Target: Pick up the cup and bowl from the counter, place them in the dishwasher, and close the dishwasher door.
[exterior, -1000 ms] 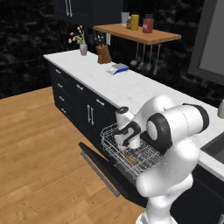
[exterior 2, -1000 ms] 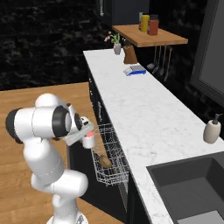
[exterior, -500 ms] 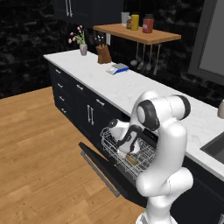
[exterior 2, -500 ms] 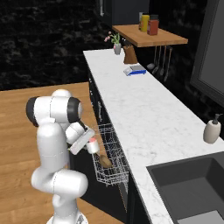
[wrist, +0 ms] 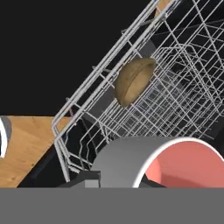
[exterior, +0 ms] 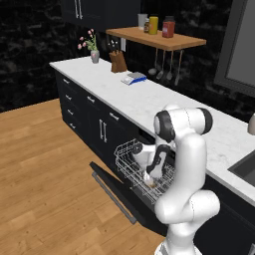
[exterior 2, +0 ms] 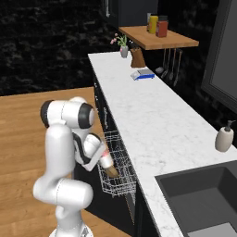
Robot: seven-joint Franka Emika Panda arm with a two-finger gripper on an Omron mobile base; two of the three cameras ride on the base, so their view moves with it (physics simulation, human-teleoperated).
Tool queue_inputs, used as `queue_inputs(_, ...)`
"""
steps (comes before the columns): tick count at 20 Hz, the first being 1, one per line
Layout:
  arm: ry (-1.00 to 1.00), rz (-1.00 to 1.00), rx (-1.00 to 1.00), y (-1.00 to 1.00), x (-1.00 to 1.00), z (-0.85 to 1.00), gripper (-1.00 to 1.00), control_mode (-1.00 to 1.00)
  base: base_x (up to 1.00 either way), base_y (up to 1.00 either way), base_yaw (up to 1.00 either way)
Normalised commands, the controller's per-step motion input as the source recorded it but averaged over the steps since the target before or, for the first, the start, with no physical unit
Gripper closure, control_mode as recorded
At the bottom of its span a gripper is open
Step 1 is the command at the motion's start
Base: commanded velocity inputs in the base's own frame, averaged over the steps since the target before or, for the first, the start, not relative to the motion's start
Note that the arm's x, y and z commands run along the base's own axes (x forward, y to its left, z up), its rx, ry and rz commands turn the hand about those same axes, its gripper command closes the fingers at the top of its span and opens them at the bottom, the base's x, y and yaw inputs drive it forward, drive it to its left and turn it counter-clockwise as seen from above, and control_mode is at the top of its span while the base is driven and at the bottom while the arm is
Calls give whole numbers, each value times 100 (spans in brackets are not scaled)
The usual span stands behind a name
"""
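So the arm is bent down low over the pulled-out wire rack [exterior: 145,172] of the dishwasher [exterior 2: 121,176], and the tool [exterior 2: 107,163] is clamped on the cup [wrist: 159,162]. In the hand view you can see the cup's grey-white side and red inside right up close at the bottom, hanging over the rack. From the right base view the cup is tipped, just at the rack's near edge.

The bowl [wrist: 133,81] is already inside the rack, brown and standing on its edge against the wires, a bit below the cup. You can just catch a tan bit of it through the wires in the left base view [exterior: 152,183].

The dishwasher door [exterior: 117,196] is dropped open flat, its grey bar handle along the outer edge, sticking out over the wood floor [exterior: 45,174].

Up on the white marble surface [exterior 2: 148,115] there's a knife block [exterior: 118,62], a small vase of flowers [exterior: 94,56] and a soap bottle [exterior 2: 224,137] near the sink [exterior 2: 203,199].
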Motion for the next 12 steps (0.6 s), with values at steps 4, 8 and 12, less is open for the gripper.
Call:
queue_inputs(4, 9, 11, 0, -18, 37, -76, 100, -100, 0, 0, 0)
queue_inputs(8, 4, 10, 0, -4, 36, -74, 100, -100, 0, 0, 0)
queue_inputs(12, 0, 10, 0, 0, 17, -63, 100, -100, 0, 0, 0)
